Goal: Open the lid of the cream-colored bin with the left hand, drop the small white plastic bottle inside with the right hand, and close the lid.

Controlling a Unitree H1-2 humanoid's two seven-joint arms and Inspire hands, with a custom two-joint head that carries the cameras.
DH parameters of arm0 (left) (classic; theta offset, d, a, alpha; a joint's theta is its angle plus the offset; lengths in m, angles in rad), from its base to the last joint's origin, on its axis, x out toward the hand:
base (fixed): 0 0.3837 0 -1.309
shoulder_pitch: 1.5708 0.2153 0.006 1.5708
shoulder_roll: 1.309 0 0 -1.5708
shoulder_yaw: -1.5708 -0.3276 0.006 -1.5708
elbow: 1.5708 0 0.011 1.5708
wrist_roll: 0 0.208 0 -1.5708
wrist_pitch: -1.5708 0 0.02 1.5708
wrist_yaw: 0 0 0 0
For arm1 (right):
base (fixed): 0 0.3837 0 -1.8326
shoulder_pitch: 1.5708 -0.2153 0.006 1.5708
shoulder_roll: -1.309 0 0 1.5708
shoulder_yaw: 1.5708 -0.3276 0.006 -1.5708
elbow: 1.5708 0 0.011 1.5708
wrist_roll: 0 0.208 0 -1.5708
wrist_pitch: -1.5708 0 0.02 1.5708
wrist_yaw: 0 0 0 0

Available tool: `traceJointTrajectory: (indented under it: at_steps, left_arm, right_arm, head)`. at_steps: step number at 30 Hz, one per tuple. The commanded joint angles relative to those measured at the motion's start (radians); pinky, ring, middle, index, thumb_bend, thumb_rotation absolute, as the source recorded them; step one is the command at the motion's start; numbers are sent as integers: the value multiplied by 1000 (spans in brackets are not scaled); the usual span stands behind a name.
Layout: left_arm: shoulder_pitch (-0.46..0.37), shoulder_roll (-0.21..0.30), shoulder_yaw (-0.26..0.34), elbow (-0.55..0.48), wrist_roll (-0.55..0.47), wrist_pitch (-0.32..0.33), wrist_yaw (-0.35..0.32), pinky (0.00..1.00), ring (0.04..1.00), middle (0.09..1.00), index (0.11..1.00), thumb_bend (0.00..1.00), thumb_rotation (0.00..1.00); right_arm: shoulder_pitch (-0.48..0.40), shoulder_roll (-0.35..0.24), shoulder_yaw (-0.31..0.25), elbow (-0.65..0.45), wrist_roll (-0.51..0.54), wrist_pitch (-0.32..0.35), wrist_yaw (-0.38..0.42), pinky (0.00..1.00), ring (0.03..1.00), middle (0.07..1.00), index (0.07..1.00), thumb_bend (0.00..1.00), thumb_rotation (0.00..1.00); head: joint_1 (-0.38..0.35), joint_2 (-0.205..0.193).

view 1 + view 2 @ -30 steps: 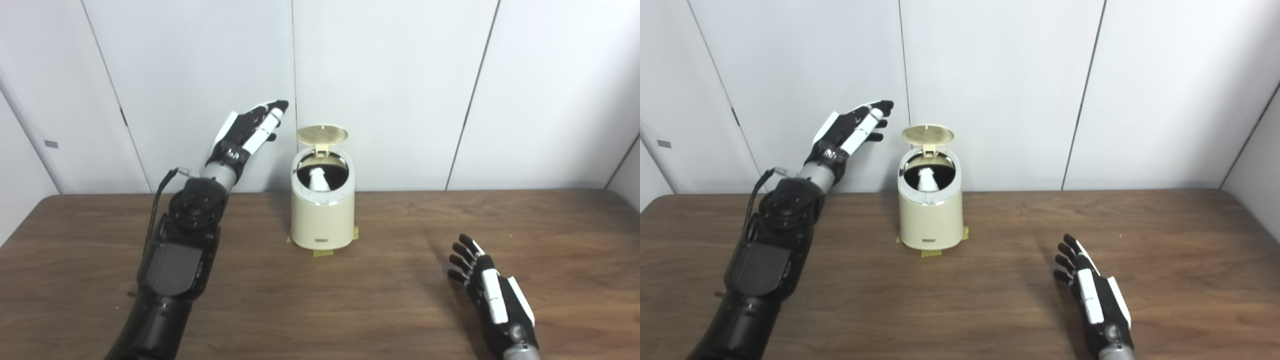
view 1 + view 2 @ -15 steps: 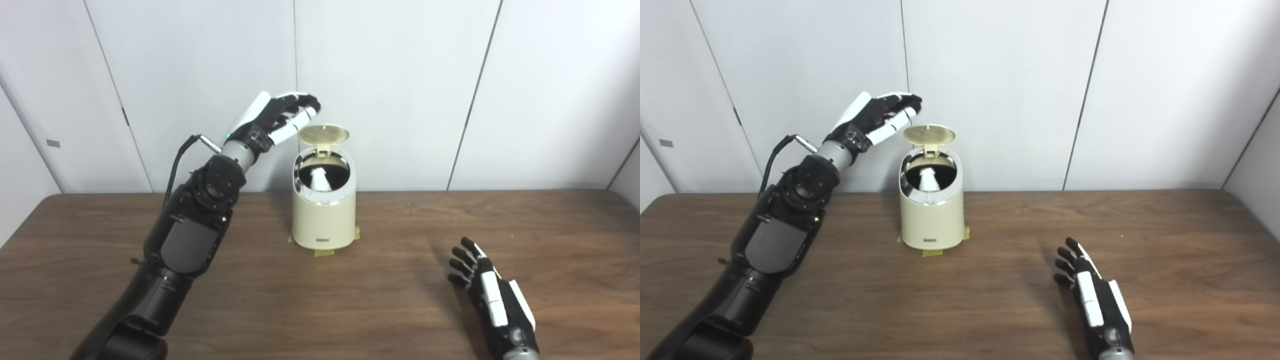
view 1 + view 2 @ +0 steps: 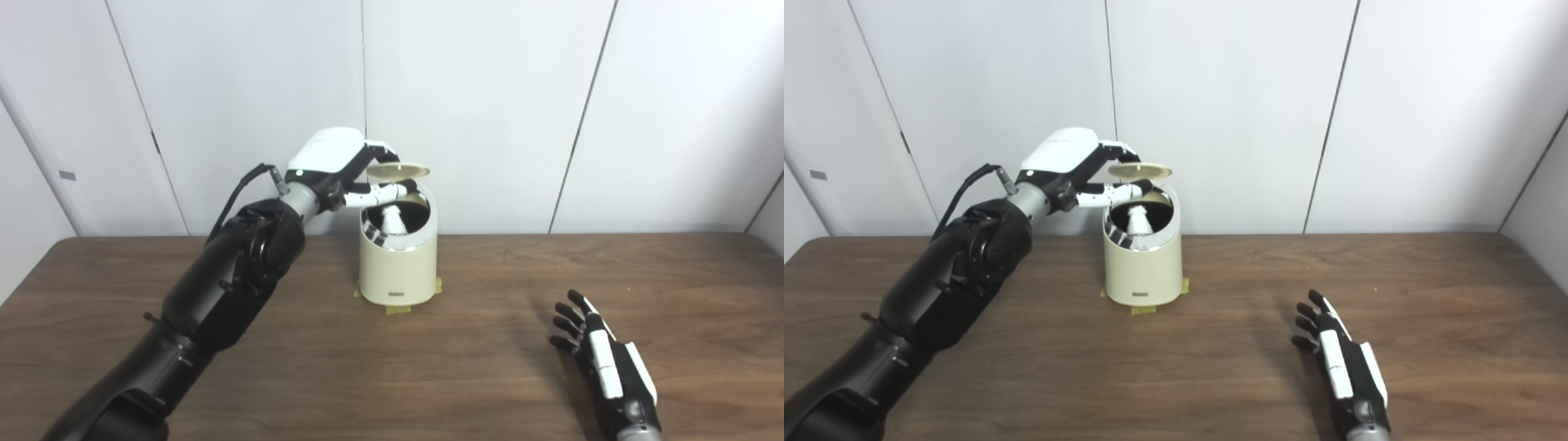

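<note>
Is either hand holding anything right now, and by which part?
Left hand is at the lid's left edge, fingers above, thumb below; a firm hold cannot be told. Right hand holds nothing.

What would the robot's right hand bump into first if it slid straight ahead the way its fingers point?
Probably nothing: the right hand points up and slightly left over bare table. The cream bin seems well left of that line, though depth is uncertain.

Even, bright light falls from overhead on the pale wall panels (image 3: pixel 478 92) and wooden table (image 3: pixel 429 367), casting only soft, faint shadows beside the right hand (image 3: pixel 603 367), a small glint on the cream-colored bin (image 3: pixel 397 275) chrome rim, and mild overall softness.
</note>
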Motion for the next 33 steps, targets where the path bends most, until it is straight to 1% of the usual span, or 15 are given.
traceJointTrajectory:
  at_steps: [1, 3, 6, 9, 13, 18, 19, 22, 28, 33]
  left_arm:
    - [-65, 19, 7, -37, 42, -28, -5, 698, 794, 785, 765, 616, 833]
    - [-61, 23, 2, -45, 64, -39, -18, 707, 800, 790, 768, 616, 821]
    - [-56, 26, -7, -48, 103, -56, -38, 736, 830, 796, 777, 625, 826]
    - [-47, 31, -16, -61, 140, -82, -43, 754, 825, 771, 764, 619, 821]
    - [-28, 39, -15, -76, 177, -130, -42, 730, 782, 747, 747, 603, 835]
    - [-4, 42, -14, -80, 213, -164, -58, 693, 780, 744, 749, 618, 836]
    - [0, 41, -16, -76, 217, -171, -60, 712, 776, 742, 748, 621, 844]
    - [9, 37, -21, -74, 235, -178, -81, 761, 783, 744, 748, 638, 863]
    - [31, 35, -26, -76, 256, -195, -105, 779, 780, 741, 741, 646, 892]
    - [58, 29, -27, -74, 252, -209, -112, 786, 780, 752, 740, 634, 877]
  right_arm:
    - [-24, -10, 0, -3, -4, -16, -3, 765, 863, 876, 914, 572, 1000]
    - [-27, -9, -1, 2, -3, -18, -2, 771, 864, 877, 916, 562, 1000]
    - [-29, -9, -1, 6, -3, -24, -2, 776, 863, 878, 920, 583, 1000]
    - [-29, -8, 2, 5, -19, -26, -11, 756, 856, 876, 919, 582, 1000]
    - [-29, -4, 0, 2, -12, -18, -11, 764, 858, 879, 923, 563, 1000]
    - [-28, 2, -4, -19, 15, 10, -6, 780, 865, 873, 920, 551, 1000]
    - [-28, 3, -4, -22, 20, 12, -5, 784, 868, 873, 921, 545, 1000]
    - [-25, 4, 0, -44, 22, 30, -5, 779, 865, 871, 918, 565, 1000]
    - [-14, -1, 8, -63, 3, 50, -10, 757, 851, 870, 920, 539, 1000]
    - [-11, -5, 9, -64, -10, 52, -12, 745, 844, 869, 921, 507, 1000]
  head:
    - [0, 1]
    - [1, 3]
    - [0, 5]
    - [-1, 9]
    - [-1, 14]
    - [-6, 21]
    - [-7, 23]
    - [-9, 29]
    - [-18, 39]
    - [-20, 41]
